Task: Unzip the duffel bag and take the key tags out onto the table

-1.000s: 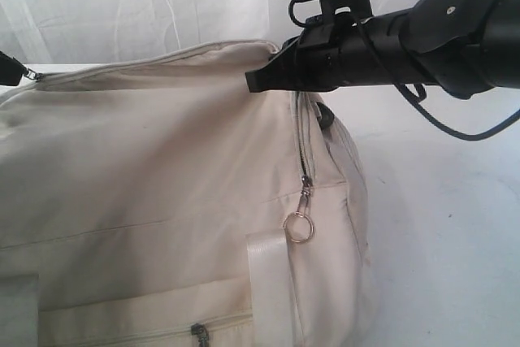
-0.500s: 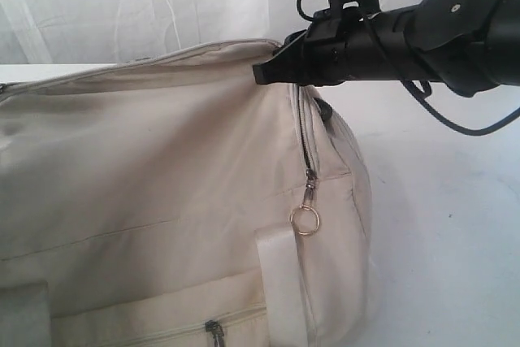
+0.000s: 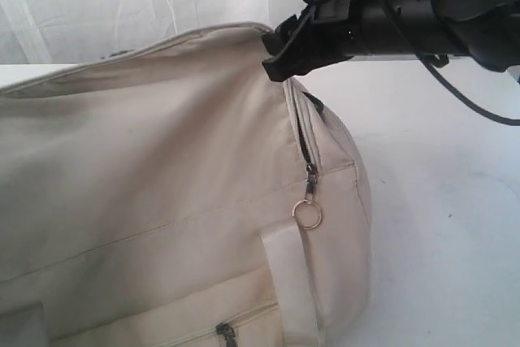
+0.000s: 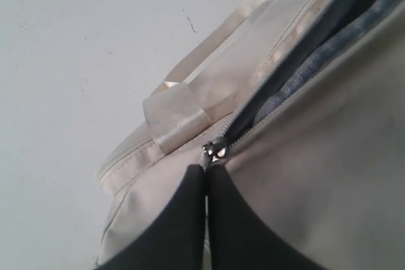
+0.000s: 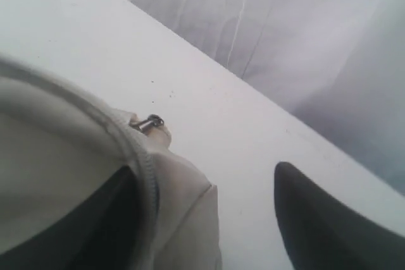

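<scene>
duffel bag (image 3: 162,184) counts one, table (image 3: 439,201) one, ring pull (image 3: 307,215) one.

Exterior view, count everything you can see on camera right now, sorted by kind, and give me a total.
duffel bag: 1
zipper pulls: 2, the ring pull and the pocket pull
webbing straps: 2
right gripper: 1
table: 1
Total: 7
</scene>
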{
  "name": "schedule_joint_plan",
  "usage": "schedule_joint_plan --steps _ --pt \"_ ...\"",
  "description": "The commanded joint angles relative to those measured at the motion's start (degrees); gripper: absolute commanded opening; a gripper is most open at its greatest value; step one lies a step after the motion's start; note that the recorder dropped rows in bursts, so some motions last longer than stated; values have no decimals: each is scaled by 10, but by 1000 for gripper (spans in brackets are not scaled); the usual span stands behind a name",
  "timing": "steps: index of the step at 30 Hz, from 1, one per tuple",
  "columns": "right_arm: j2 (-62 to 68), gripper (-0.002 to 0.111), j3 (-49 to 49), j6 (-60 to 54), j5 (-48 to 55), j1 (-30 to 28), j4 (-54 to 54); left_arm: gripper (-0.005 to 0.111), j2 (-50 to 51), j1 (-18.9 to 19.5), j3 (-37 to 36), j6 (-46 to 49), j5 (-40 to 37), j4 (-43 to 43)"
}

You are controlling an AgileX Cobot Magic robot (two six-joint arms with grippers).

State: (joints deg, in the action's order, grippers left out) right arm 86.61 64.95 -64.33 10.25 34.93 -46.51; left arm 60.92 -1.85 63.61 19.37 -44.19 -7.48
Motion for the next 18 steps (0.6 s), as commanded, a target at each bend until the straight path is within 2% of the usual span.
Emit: schedule_joint_plan --steps 1,5,12,18 --pt "-18 64 32 -91 39 23 3 0 2 6 3 46 42 -37" --pt "-18 71 46 -113 61 59 3 0 20 6 3 89 52 -93" --pt "1 72 57 -175 60 128 2 0 32 6 3 171 51 -179" --pt "71 72 99 -194 57 187 -1 0 31 6 3 187 7 -186"
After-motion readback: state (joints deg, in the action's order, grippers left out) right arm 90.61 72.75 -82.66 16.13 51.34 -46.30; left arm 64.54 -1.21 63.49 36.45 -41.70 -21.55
